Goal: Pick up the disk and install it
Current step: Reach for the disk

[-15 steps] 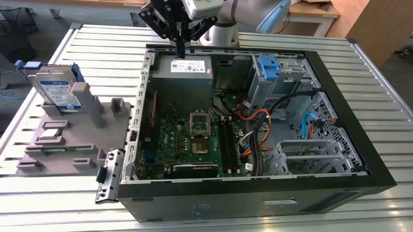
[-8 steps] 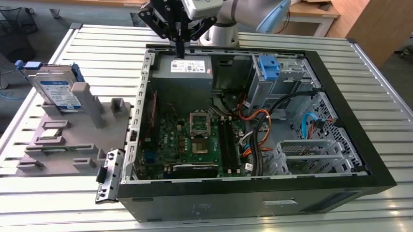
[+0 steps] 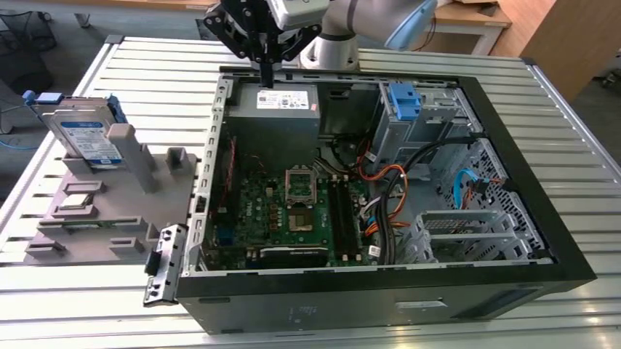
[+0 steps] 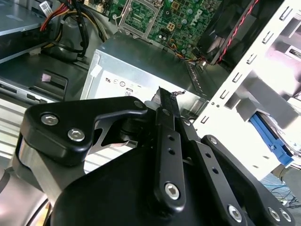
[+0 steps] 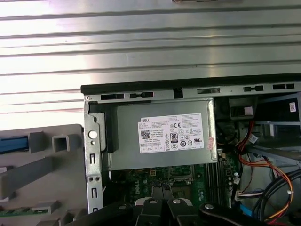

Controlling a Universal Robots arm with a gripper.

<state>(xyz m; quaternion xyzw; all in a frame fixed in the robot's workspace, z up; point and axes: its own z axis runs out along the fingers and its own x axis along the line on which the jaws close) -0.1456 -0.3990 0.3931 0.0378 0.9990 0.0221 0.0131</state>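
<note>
My jaws are pressed together with nothing between them. My gripper (image 3: 267, 78) hangs point-down over the far rim of the open computer case (image 3: 543, 218), just above the grey power supply box (image 3: 275, 102). In the second wrist view my gripper (image 4: 162, 92) shows as several black linkages meeting at closed fingertips just above the power supply box (image 4: 141, 70) and its white sticker. In the first wrist view the power supply box (image 5: 162, 134) lies flat in the corner of the case, and the green motherboard (image 5: 183, 176) sits beside it.

The disk (image 3: 86, 134) is well apart from me, on the exterior view's left, outside the case. It stands upright on edge in a grey fixture (image 3: 107, 211) on the slatted metal table (image 3: 155, 58). Its white label with the blue band faces the camera, and its blue bracket shows along the top edge.

Inside the case, the motherboard (image 3: 291, 211) lies on the floor. A blue caddy (image 3: 403, 102) sits in the drive bay at the far side, towards the exterior view's right. Orange, black and blue cables (image 3: 388, 182) run between the two.
</note>
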